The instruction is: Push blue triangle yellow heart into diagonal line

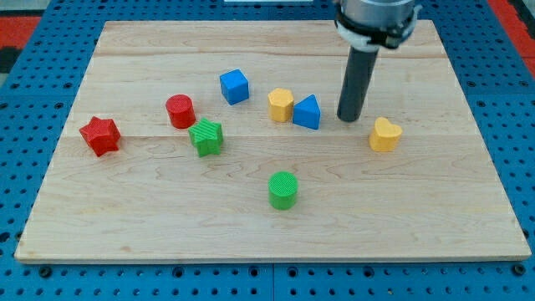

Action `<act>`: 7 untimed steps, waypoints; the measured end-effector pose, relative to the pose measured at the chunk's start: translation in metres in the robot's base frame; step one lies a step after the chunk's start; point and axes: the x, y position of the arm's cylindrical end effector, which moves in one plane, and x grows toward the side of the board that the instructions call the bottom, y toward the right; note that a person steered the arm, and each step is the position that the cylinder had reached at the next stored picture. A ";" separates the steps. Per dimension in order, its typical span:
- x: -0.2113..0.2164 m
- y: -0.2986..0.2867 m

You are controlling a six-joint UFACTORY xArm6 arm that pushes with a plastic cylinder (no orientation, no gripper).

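The blue triangle [307, 112] sits near the board's middle, touching a yellow hexagon block [281, 105] on its left. The yellow heart [384, 134] lies to the right and a little lower. My tip [349, 117] rests on the board between them, a short gap to the right of the blue triangle and up-left of the yellow heart, touching neither.
A blue cube [235, 86], a red cylinder [180, 110], a green star [206, 137] and a red star [100, 135] lie on the left half. A green cylinder [283, 190] stands lower middle. The wooden board [418, 217] ends in edges over a blue pegboard.
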 end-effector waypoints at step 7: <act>0.066 0.054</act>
